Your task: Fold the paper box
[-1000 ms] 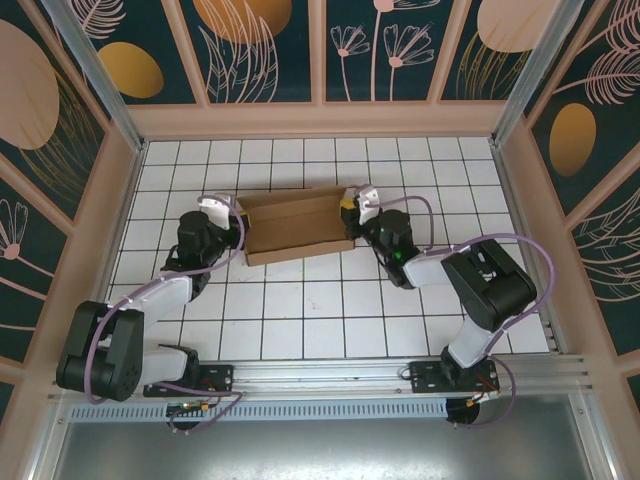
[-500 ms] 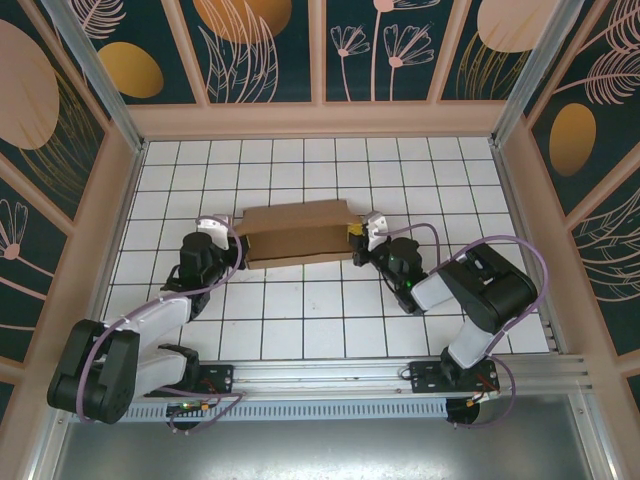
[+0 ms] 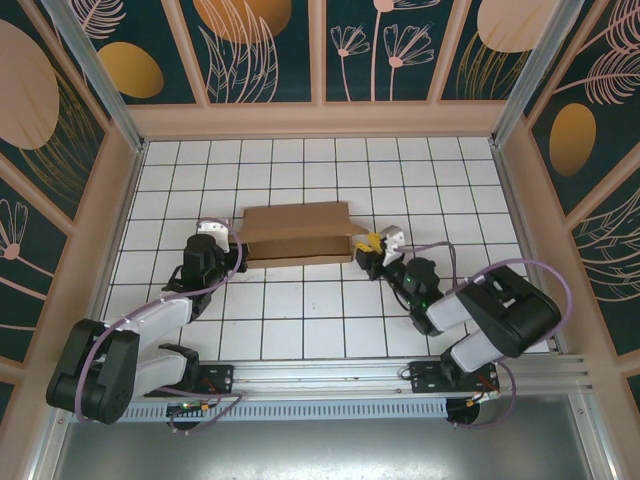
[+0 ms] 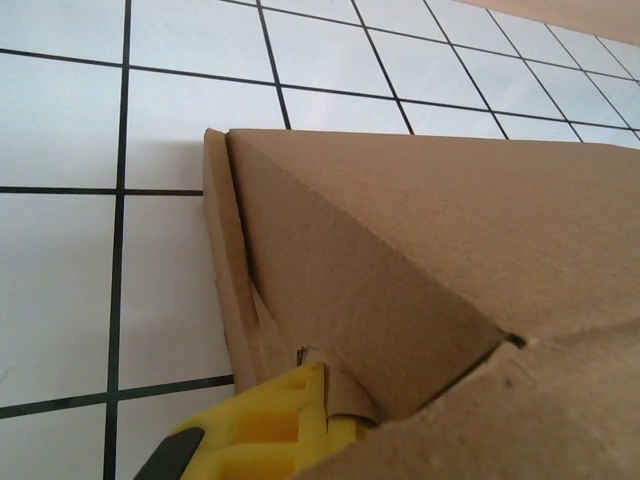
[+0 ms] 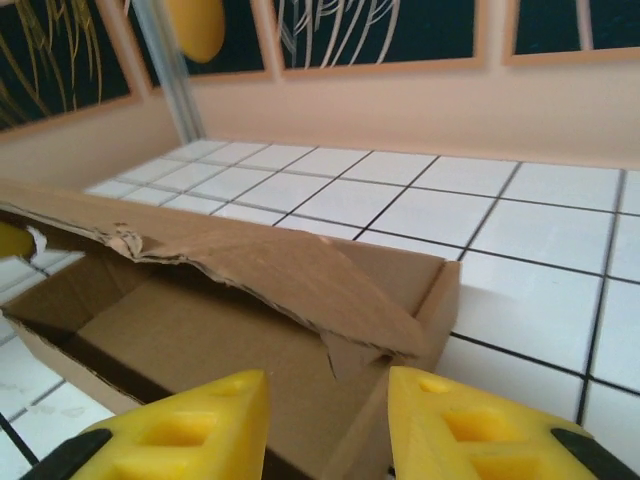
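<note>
One paper box (image 3: 296, 232), left gripper (image 3: 232, 248) touching, tiled table (image 3: 300, 310)

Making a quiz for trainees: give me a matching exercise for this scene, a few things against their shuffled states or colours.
Things:
1. left tool
2. right tool
3. paper box
4. table

States:
a. brown, lid not fully down
b. white with dark grid lines
c. open, just off the box's right end
d. shut on the box's left end

Pairs: 1-d, 2-c, 3-a, 4-b.

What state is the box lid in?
Partly shut: the paper box lid lies over the top, but its right end gapes, inside visible.
</note>
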Robot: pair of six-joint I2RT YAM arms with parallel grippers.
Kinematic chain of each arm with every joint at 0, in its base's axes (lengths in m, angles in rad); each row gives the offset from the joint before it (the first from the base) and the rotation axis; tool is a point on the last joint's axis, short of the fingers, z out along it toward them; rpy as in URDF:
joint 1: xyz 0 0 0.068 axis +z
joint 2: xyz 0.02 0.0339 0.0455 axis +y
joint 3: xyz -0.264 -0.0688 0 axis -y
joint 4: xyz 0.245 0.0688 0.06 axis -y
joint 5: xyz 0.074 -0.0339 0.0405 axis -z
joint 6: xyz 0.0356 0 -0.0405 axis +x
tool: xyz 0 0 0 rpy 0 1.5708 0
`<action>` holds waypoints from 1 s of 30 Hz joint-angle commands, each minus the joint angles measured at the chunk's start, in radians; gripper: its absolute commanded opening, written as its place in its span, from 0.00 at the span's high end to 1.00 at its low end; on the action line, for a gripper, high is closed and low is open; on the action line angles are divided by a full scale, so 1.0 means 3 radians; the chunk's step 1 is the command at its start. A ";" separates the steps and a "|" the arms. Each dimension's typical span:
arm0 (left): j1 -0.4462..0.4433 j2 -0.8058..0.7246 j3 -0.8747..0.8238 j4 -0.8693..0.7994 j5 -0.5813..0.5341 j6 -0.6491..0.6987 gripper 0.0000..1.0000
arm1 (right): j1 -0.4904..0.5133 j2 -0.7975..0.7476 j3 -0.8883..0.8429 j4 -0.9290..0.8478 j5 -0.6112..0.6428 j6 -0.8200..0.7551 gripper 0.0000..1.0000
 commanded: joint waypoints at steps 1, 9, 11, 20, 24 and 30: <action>-0.0025 0.0067 0.0102 -0.0167 -0.0024 0.0010 1.00 | 0.0088 -0.0480 -0.0263 0.0330 0.0237 0.0308 0.63; -0.0084 0.0129 0.0250 -0.0269 0.0023 0.0088 1.00 | 0.0269 -0.2035 0.0364 -0.2050 0.1440 0.0503 0.86; -0.0095 0.0160 0.0275 -0.0283 0.0060 0.0111 1.00 | 0.0264 -0.2031 0.0590 -0.2254 0.1314 0.0286 0.97; -0.0144 0.0286 0.0224 -0.0223 0.0178 0.0123 1.00 | 0.0224 -0.0758 0.2226 -0.3675 0.0091 0.0478 1.00; -0.0143 0.0279 0.0227 -0.0229 0.0186 0.0063 1.00 | 0.0224 -0.0118 0.2766 -0.4103 -0.0083 0.0588 1.00; -0.0144 -0.0235 -0.0039 -0.0093 0.0164 -0.0388 0.71 | 0.0225 0.0347 0.2867 -0.4223 0.0063 0.0613 1.00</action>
